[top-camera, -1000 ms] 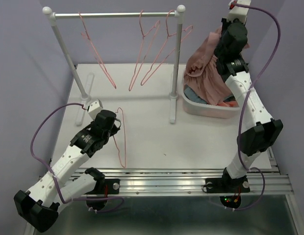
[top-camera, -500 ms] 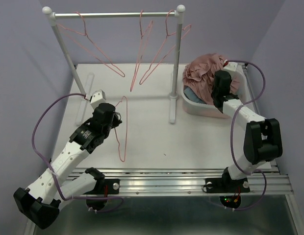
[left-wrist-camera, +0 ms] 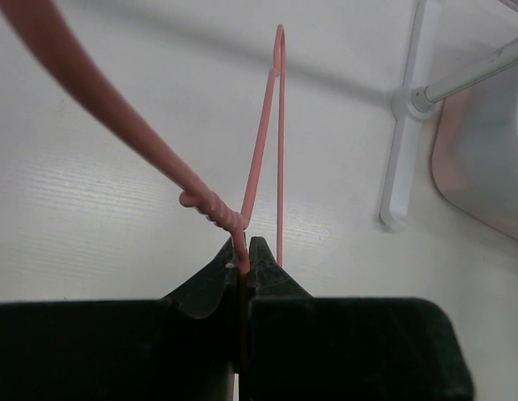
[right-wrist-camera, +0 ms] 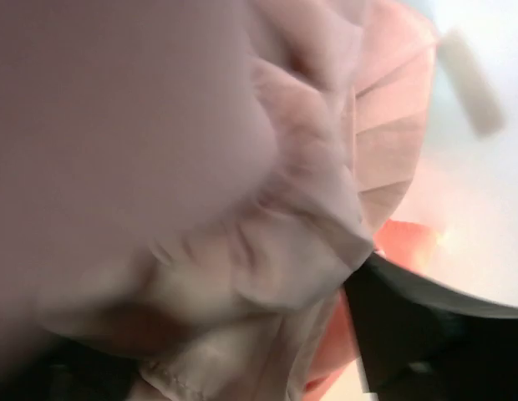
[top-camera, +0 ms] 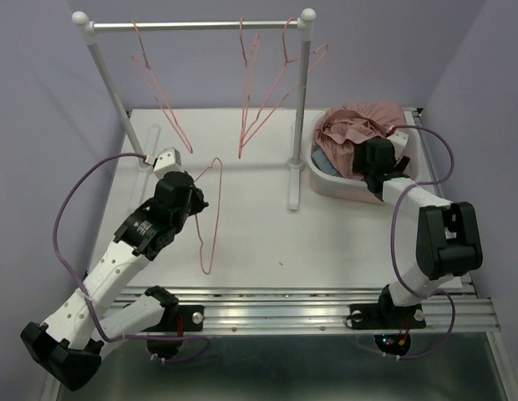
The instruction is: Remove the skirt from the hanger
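The skirt [top-camera: 359,125] is judged fully off the hanger [left-wrist-camera: 260,150], which is pinched bare by the left gripper [left-wrist-camera: 242,261], and is heaped in the tub [top-camera: 342,187], where the right gripper [top-camera: 372,159] is almost fully open.

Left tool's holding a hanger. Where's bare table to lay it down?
Biggest free patch: table centre-front, bordered by the hanger in the left tool, the rack foot and the right arm. Crowded: the bin, heaped with the skirt, and the strip under the rail, where spare hangers dangle.
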`<action>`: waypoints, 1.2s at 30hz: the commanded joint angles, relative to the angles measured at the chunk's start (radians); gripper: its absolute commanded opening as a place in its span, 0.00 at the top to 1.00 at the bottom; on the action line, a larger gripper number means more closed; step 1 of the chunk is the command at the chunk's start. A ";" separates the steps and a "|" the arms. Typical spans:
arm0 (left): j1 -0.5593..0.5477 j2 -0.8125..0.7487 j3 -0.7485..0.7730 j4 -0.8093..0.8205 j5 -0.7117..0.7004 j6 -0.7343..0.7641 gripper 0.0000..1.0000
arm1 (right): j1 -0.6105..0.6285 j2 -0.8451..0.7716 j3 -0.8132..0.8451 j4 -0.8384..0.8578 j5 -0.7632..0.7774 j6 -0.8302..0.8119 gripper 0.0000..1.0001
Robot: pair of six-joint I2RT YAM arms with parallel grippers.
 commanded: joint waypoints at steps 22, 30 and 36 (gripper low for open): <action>-0.025 0.188 0.270 0.060 -0.077 0.151 1.00 | 0.003 -0.661 0.077 -0.328 -0.389 0.015 0.00; -0.025 0.237 0.346 0.080 -0.051 0.204 1.00 | 0.003 -0.733 0.070 -0.341 -0.386 0.016 0.00; -0.025 0.300 0.558 0.053 -0.083 0.266 1.00 | 0.003 -0.743 0.064 -0.341 -0.412 0.022 0.00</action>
